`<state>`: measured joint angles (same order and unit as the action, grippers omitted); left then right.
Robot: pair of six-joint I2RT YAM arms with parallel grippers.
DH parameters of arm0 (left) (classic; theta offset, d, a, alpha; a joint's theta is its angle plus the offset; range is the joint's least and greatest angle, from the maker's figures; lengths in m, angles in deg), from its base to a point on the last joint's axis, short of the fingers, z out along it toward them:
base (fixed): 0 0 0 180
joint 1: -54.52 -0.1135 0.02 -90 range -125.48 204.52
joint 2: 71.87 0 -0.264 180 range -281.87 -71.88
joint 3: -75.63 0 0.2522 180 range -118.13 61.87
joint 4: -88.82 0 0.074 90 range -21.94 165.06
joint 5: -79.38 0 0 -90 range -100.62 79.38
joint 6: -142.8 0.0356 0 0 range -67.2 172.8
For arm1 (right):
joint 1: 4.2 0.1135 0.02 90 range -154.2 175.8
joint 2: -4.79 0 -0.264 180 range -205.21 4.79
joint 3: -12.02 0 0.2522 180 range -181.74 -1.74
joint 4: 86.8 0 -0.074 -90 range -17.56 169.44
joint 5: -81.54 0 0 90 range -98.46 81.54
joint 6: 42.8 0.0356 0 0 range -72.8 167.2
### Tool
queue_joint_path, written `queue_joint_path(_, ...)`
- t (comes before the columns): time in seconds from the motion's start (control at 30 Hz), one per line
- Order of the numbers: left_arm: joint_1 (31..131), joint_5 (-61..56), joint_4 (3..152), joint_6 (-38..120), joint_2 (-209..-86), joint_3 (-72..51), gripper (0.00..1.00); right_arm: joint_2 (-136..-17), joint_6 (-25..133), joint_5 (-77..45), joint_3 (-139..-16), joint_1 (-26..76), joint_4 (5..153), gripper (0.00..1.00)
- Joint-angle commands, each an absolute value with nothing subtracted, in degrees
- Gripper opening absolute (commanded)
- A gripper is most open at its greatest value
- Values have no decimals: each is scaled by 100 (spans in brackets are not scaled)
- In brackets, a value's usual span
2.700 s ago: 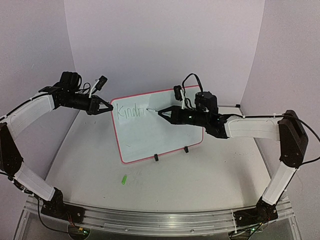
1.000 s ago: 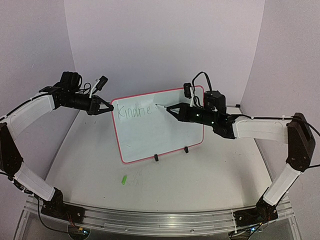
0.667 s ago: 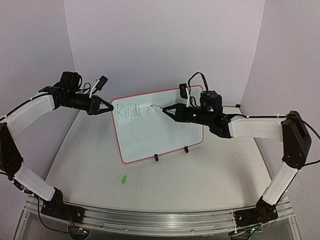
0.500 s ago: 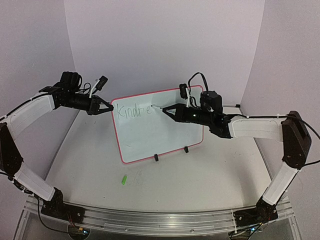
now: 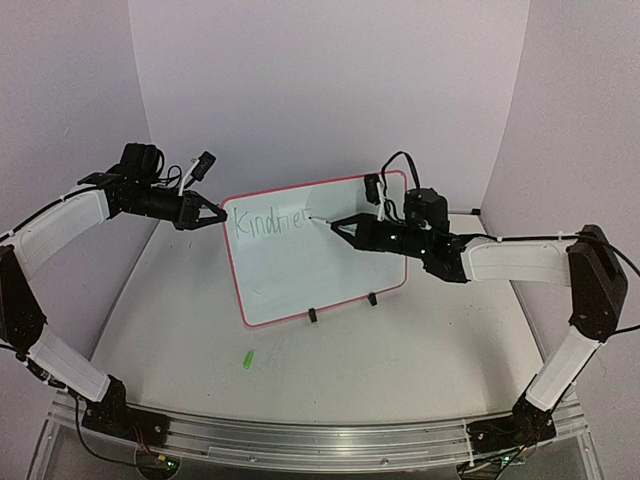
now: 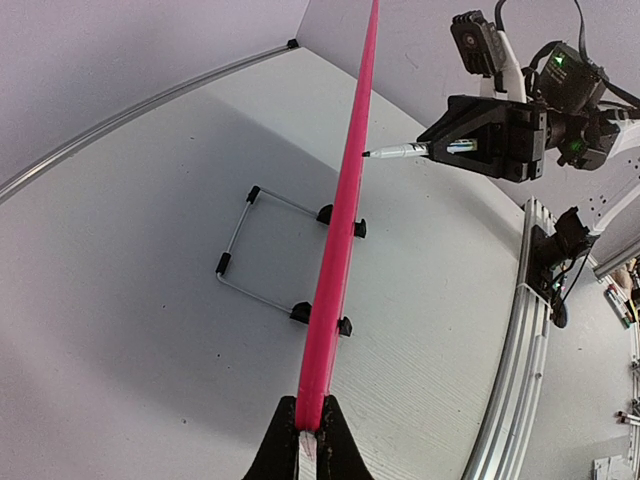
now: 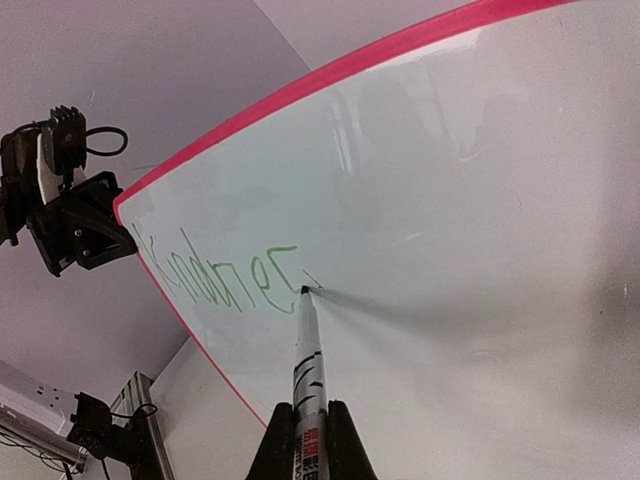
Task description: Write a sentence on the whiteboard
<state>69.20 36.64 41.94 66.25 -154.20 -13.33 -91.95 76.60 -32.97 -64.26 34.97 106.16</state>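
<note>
– Green ink on white, see it? The sentence (image 5: pixel 267 222) reads about "Kindnes" so far, up in the top left corner of the whiteboard (image 5: pixel 320 270).

– And the board stands on the table (image 5: pixel 400 350), tilted back on its wire stand (image 6: pixel 237 230), near the middle?

– Yes, between the two arms. The left gripper (image 6: pixel 308 440) has its fingers pinched on the pink rim at the upper left corner, bracing it.

– The right one?

– The right gripper (image 7: pixel 308 440) is clamped around the marker (image 7: pixel 308 350), held out lengthwise ahead of the fingers. Its tip looks to be touching the board just right of the last letter.

– So it's mid-word. What would make the next stroke go well?

– Light, even pressure, I'd say. That board only leans on thin wire and two black clips (image 5: pixel 313 315), so a hard push could rock it or slide it back. The left arm's grip has to hold firm while the right one writes.

– And spacing?

– Small letters on the same line as the rest, and there's plenty of bare white to the right and below. Lift cleanly between letters so nothing smears.

– What's that green bit near the front?

– Looks like the cap (image 5: pixel 247 359), lying on the table well apart from the board.
</note>
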Motion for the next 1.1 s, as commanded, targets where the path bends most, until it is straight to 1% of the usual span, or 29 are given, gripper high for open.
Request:
queue_joint_path(0.0,6940,3817,4373,6682,-15150,-1380,0,-8956,7630,-2924,-6340,3439,10589,0)
queue_joint_path(0.37,6940,3826,4374,6684,-15152,-1380,0,-9067,7472,-3104,-6381,3447,10106,0)
queue_joint_path(0.77,6938,3835,4379,6682,-15168,-1380,0,-9381,7489,-3428,-6795,3448,10178,0)
queue_joint_path(0.97,6939,3838,4382,6682,-15186,-1380,0,-9199,7679,-3750,-6704,3449,10506,0)
queue_joint_path(1.07,6940,3837,4384,6686,-15196,-1380,0,-8937,7710,-3650,-6583,3444,10613,0)
